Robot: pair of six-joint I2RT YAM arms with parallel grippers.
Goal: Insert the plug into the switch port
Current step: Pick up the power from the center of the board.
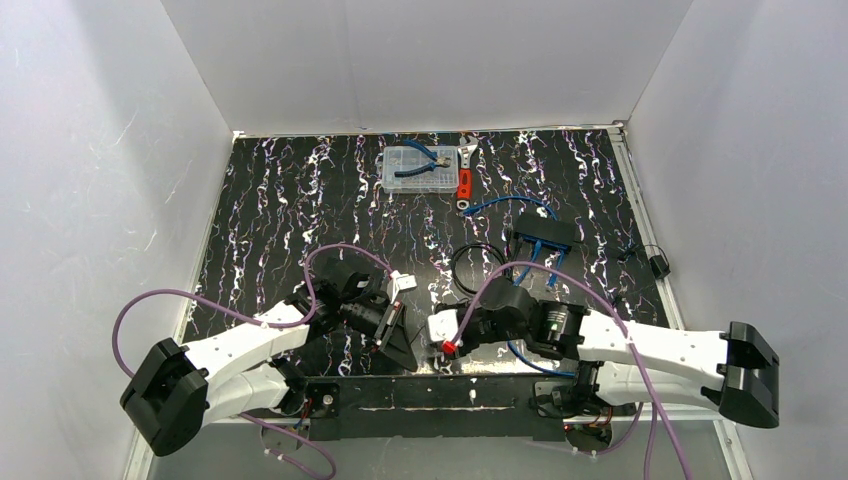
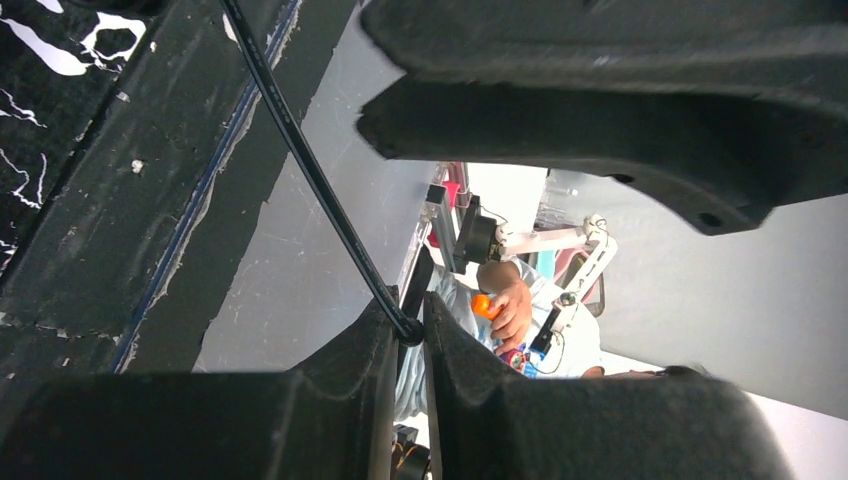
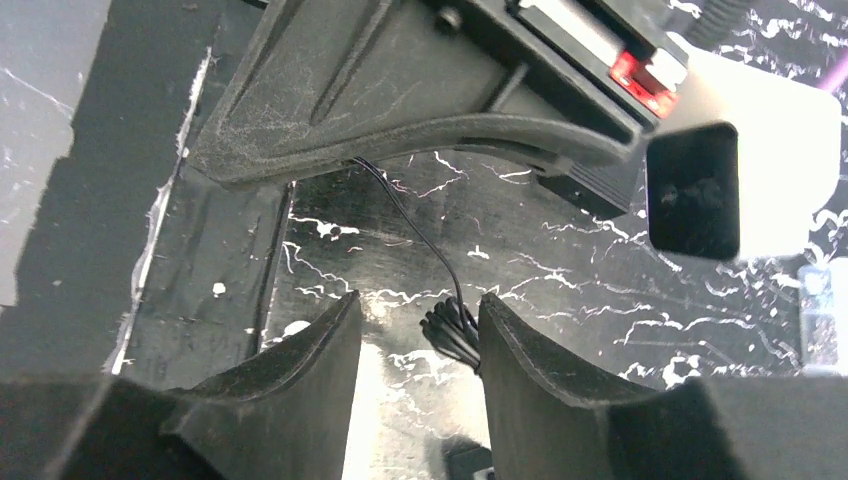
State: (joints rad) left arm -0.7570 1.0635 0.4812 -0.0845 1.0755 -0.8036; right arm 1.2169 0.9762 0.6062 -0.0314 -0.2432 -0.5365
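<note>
1. My two grippers sit nose to nose by the front edge of the mat [image 1: 290,220]. Only a thin gap is between them.
2. My left gripper [image 2: 408,326] is pinched on a thin black cable [image 2: 300,160]. The cable slants across the way ahead.
3. My right gripper [image 3: 420,325] has room between its fingers, but a cable bunch [image 3: 452,332] fills the right part.
4. The left half of the mat is not bare: my left arm is over its front.
5. A black cable loop [image 1: 478,268] and blue cables [image 1: 497,204] lie around the switch box [image 1: 545,235].
6. A clear box [image 1: 418,168] and a wrench [image 1: 466,170] stand at the back.
</note>
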